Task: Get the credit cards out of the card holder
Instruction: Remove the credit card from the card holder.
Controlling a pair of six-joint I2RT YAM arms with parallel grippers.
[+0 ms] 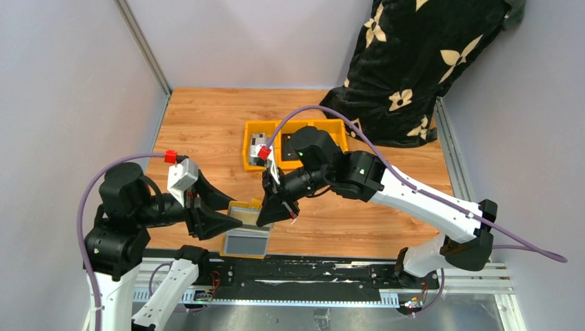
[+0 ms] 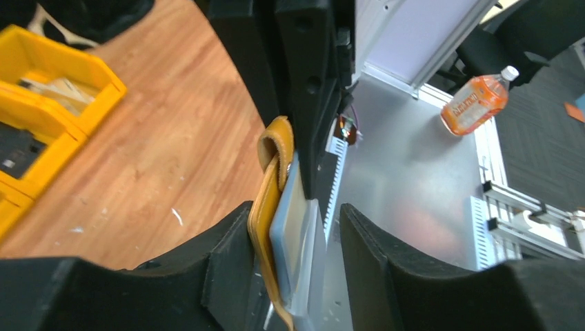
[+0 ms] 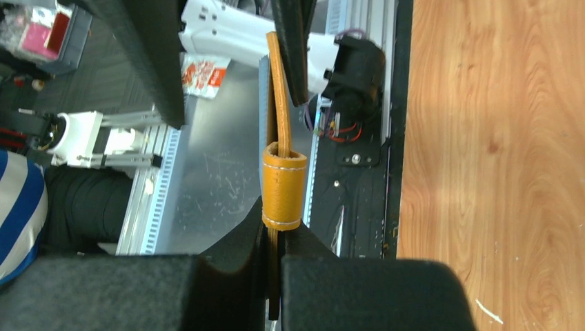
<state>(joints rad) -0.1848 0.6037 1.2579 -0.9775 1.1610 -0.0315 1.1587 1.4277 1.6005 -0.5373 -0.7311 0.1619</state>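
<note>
Right claw (image 3: 274,234): clenched on one edge of the card holder (image 3: 283,186), with the mustard leather pinched flat between both fingers. The short tab curls into a loop just beyond the fingertips.

Left claw (image 2: 295,214): released, its jaws standing apart on either side of the holder. One finger (image 2: 214,269) lies against the leather outer face. The other finger (image 2: 386,269) stands just clear of the credit cards (image 2: 293,238), with a thin gap showing.

Credit cards: pale blue-grey, stacked flat against the holder's inner face and seated in it, with their edges showing past the leather.

Card holder: held in the air between the two claws, over the near edge of the counter (image 1: 207,124) and left of its middle. Seen from above, it hangs open with the grey lining facing up.

Yellow bins (image 1: 331,131): set toward the far edge near the middle, well apart from the holder.

Black floral cloth (image 1: 407,62): draped at the far right corner.
</note>
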